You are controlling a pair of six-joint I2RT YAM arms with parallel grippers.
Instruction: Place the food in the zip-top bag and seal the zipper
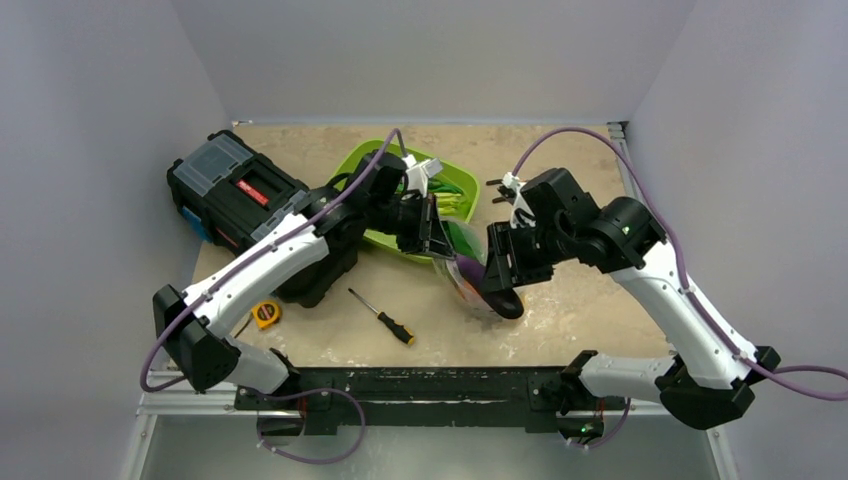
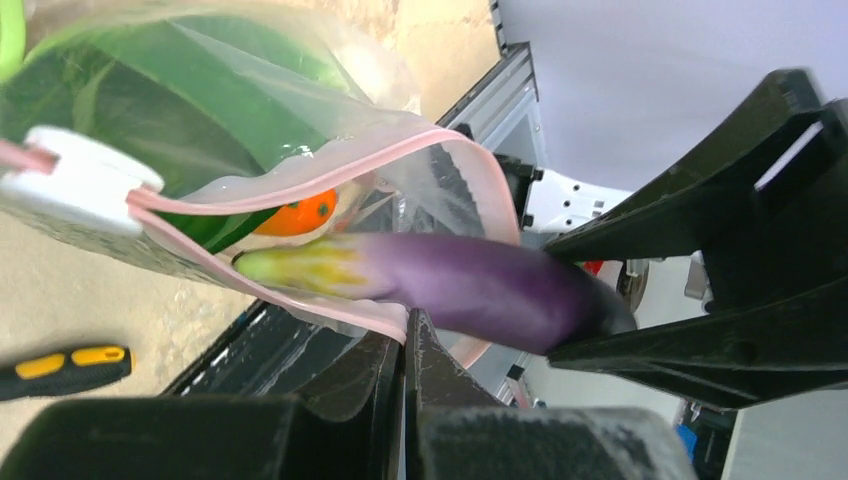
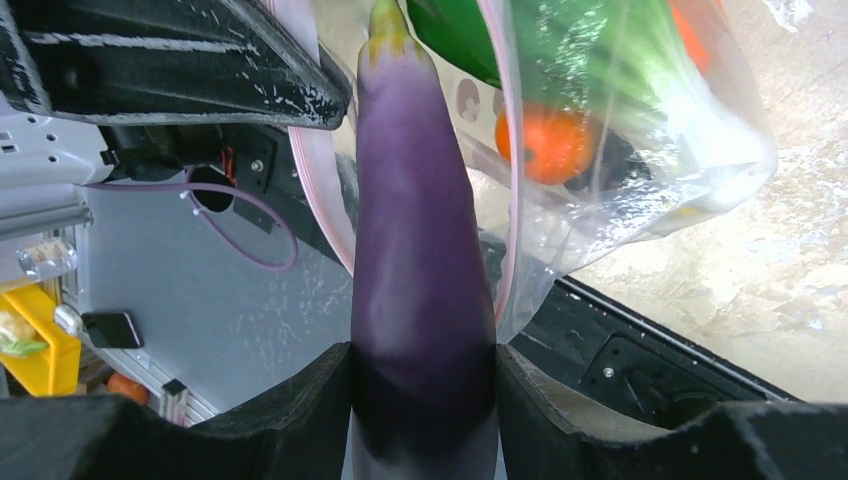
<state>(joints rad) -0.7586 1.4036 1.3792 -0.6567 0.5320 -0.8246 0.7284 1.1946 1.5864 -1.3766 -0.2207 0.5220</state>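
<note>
Eggplant (image 3: 420, 250), long and glossy purple with a yellow-green cap, is clamped at its dark butt end between the fingers of the right pincer (image 3: 425, 400). Its cap end points away from that pincer, just inside the mouth of the zip-top bag (image 3: 640, 150). The bag is clear and floppy, faintly spotted, with a pink zipper (image 2: 290, 185) rimming its open mouth. Beyond the eggplant's tip, inside the bag, lie an orange (image 3: 545, 140) and green leaves (image 3: 560, 50). The left pincer (image 2: 405, 350) has its fingers pressed together on the lower lip of the bag's mouth, with the eggplant just past its fingertips. A white slider (image 2: 80, 185) sits on the zipper. The red label (image 1: 252, 192) on the black toolbox (image 1: 225, 175) beside the left arm is too small to read.
</note>
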